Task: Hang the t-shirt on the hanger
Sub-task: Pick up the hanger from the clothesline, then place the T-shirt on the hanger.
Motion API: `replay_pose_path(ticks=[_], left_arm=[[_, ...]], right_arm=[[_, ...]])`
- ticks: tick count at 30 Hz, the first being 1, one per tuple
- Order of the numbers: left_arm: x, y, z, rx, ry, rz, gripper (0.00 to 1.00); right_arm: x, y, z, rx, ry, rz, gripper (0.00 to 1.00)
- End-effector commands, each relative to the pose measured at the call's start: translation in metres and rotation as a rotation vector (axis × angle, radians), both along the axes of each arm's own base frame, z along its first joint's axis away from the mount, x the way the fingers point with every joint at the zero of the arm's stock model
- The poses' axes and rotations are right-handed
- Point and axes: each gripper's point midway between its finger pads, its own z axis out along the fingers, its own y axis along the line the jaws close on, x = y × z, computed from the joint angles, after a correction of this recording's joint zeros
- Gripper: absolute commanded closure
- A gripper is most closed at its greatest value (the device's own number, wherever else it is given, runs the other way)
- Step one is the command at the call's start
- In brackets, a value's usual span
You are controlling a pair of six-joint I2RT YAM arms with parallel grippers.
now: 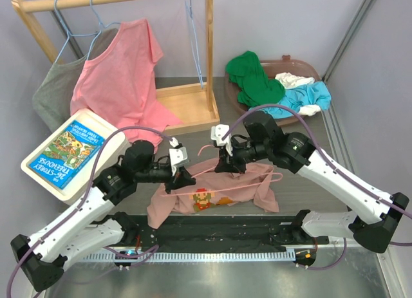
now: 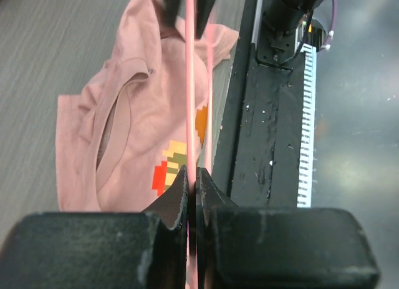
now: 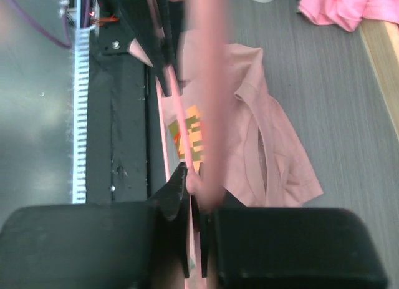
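Observation:
The mauve-pink t-shirt [image 1: 215,194] lies flat at the table's near edge, its pixel figure [image 1: 203,199] facing up. It also shows in the left wrist view [image 2: 124,120] and the right wrist view [image 3: 262,133]. The thin salmon-pink hanger [image 1: 199,172] hangs in the air just above the shirt, held by both grippers. My left gripper [image 1: 185,177] is shut on the hanger's wire [image 2: 190,83]. My right gripper [image 1: 223,163] is shut on the hanger [image 3: 209,83] near its hook end.
A wooden rack [image 1: 193,105] at the back holds a coral-pink shirt [image 1: 119,79], a grey shirt [image 1: 58,92] and light blue hangers [image 1: 193,40]. A white box with a book [image 1: 67,150] sits left. A brown basket [image 1: 302,69] of clothes stands back right. A black strip [image 1: 219,230] lines the near edge.

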Motion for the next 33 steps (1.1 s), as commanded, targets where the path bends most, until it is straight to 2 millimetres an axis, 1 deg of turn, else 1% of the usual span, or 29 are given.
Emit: replay_pose_path(ticks=[1, 2, 3, 4, 5, 6, 8, 9, 10, 11, 12, 13, 14, 15, 16, 17, 19, 20, 21, 22, 23, 24, 25, 26, 27, 28, 31, 33], left_arm=[[0.009, -0.008, 0.011, -0.063, 0.05, 0.044, 0.98], [0.013, -0.007, 0.007, -0.049, 0.081, 0.083, 0.83], [0.028, 0.0, 0.0, -0.015, 0.079, 0.173, 0.71], [0.035, 0.007, -0.01, 0.03, 0.088, 0.224, 0.62], [0.045, 0.015, -0.018, 0.07, 0.078, 0.284, 0.5], [0.06, 0.029, -0.028, 0.113, 0.07, 0.37, 0.44], [0.07, 0.042, -0.035, 0.15, 0.045, 0.387, 0.32], [0.075, 0.05, -0.038, 0.162, 0.044, 0.397, 0.3], [0.069, 0.051, -0.04, 0.2, -0.009, 0.308, 0.28], [0.066, 0.052, -0.041, 0.226, -0.042, 0.257, 0.19], [0.061, 0.053, -0.041, 0.246, -0.081, 0.197, 0.14], [0.048, 0.055, -0.044, 0.274, -0.101, 0.104, 0.12], [0.047, 0.058, -0.046, 0.309, -0.211, 0.008, 0.11], [0.044, 0.06, -0.049, 0.333, -0.252, -0.048, 0.11], [0.041, 0.063, -0.056, 0.362, -0.256, -0.092, 0.11], [0.041, 0.063, -0.058, 0.374, -0.324, -0.167, 0.11], [0.037, 0.062, -0.067, 0.398, -0.325, -0.243, 0.17], [0.04, 0.061, -0.076, 0.414, -0.308, -0.273, 0.23], [0.042, 0.059, -0.081, 0.422, -0.327, -0.307, 0.25], [0.045, 0.058, -0.084, 0.428, -0.341, -0.328, 0.27], [0.046, 0.057, -0.094, 0.438, -0.329, -0.357, 0.33], [0.048, 0.054, -0.096, 0.43, -0.359, -0.38, 0.35], [0.058, 0.047, -0.094, 0.406, -0.41, -0.37, 0.38], [0.061, 0.043, -0.096, 0.39, -0.43, -0.368, 0.41], [0.063, 0.041, -0.101, 0.377, -0.445, -0.373, 0.41], [0.069, 0.036, -0.1, 0.364, -0.484, -0.372, 0.42], [0.077, 0.035, -0.112, 0.398, -0.523, -0.416, 0.44], [0.08, 0.035, -0.12, 0.421, -0.517, -0.442, 0.44]], right_arm=[[0.004, -0.001, 0.019, 0.057, -0.092, -0.007, 0.99], [0.005, -0.003, 0.02, 0.052, -0.112, -0.004, 0.99], [0.006, -0.01, 0.018, 0.026, -0.126, -0.023, 0.99], [0.008, -0.016, 0.015, 0.0, -0.138, -0.034, 0.99], [0.011, -0.021, 0.014, -0.025, -0.172, -0.029, 0.99], [0.015, -0.035, 0.005, -0.078, -0.167, -0.061, 0.99], [0.019, -0.048, -0.005, -0.139, -0.171, -0.086, 0.99], [0.018, -0.057, -0.015, -0.19, -0.168, -0.081, 0.99], [0.02, -0.063, -0.02, -0.226, -0.172, -0.096, 0.99], [0.019, -0.068, -0.022, -0.245, -0.173, -0.099, 0.99], [0.018, -0.074, -0.027, -0.27, -0.165, -0.098, 0.99], [0.018, -0.077, -0.026, -0.275, -0.17, -0.108, 0.99], [0.017, -0.079, -0.026, -0.278, -0.168, -0.115, 0.99], [0.015, -0.081, -0.027, -0.282, -0.149, -0.127, 0.99], [0.015, -0.08, -0.024, -0.275, -0.139, -0.14, 0.99], [0.013, -0.079, -0.023, -0.267, -0.121, -0.136, 0.99], [0.012, -0.079, -0.024, -0.264, -0.109, -0.142, 0.99], [0.013, -0.079, -0.025, -0.266, -0.11, -0.142, 0.99], [0.012, -0.08, -0.027, -0.275, -0.11, -0.138, 0.99], [0.012, -0.081, -0.027, -0.281, -0.112, -0.131, 0.99], [0.011, -0.082, -0.027, -0.282, -0.113, -0.126, 0.99], [0.009, -0.082, -0.027, -0.283, -0.111, -0.119, 0.99], [0.009, -0.083, -0.027, -0.283, -0.109, -0.117, 0.99], [0.008, -0.082, -0.027, -0.281, -0.107, -0.116, 0.99], [0.008, -0.081, -0.026, -0.271, -0.109, -0.114, 0.99], [0.008, -0.08, -0.028, -0.272, -0.104, -0.116, 0.99], [0.012, -0.08, -0.029, -0.269, -0.121, -0.127, 0.99], [0.017, -0.079, -0.028, -0.263, -0.142, -0.133, 0.99]])
